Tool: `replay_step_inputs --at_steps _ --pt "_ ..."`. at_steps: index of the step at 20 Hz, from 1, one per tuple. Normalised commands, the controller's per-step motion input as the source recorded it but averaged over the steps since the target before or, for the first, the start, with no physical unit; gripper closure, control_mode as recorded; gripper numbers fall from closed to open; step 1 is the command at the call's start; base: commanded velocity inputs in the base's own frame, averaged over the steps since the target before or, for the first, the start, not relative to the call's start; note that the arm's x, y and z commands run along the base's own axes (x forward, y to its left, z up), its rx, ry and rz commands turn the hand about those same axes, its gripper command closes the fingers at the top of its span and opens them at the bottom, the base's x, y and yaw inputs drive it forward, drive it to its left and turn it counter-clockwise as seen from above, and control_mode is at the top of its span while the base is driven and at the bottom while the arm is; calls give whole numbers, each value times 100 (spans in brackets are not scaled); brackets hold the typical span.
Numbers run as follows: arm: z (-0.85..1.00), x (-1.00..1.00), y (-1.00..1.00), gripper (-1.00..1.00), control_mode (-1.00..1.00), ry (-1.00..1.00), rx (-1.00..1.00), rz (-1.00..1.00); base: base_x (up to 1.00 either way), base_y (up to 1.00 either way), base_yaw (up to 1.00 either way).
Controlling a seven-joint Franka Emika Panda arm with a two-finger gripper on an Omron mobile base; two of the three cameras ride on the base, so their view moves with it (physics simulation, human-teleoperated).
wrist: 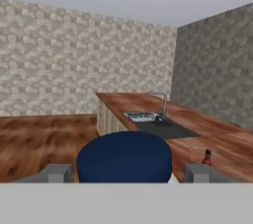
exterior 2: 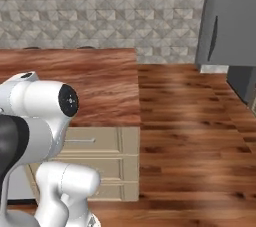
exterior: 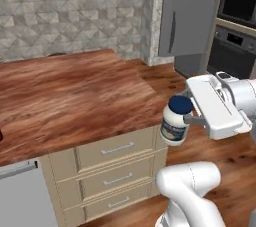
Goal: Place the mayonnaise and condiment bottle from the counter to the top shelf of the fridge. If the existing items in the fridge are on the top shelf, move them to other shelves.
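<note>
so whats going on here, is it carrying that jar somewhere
Yes. The gripper is shut on the mayonnaise, holding the jar upright in the air just off the corner of the counter. The condiment bottle stands on a worktop on the near side of the sink. The fridge stands ahead with its door closed.

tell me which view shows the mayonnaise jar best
The left base view: the mayonnaise shows whole, with blue lid and dark blue label, held in the gripper off the counter corner. The hand view gives just its lid, close up.
</note>
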Motion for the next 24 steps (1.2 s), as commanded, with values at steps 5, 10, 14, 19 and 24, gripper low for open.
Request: replay_step_inputs --at_steps 5,10,14,19,24 --pt "0 0 0 100 100 0 0 0 35 -100 -20" --pt "0 0 0 100 100 0 0 0 77 -100 -11" --pt "0 0 0 100 100 0 0 0 92 -100 -5" --pt "0 0 0 100 100 0 0 0 100 -100 0" --pt "0 0 0 100 100 0 0 0 100 -29 0"
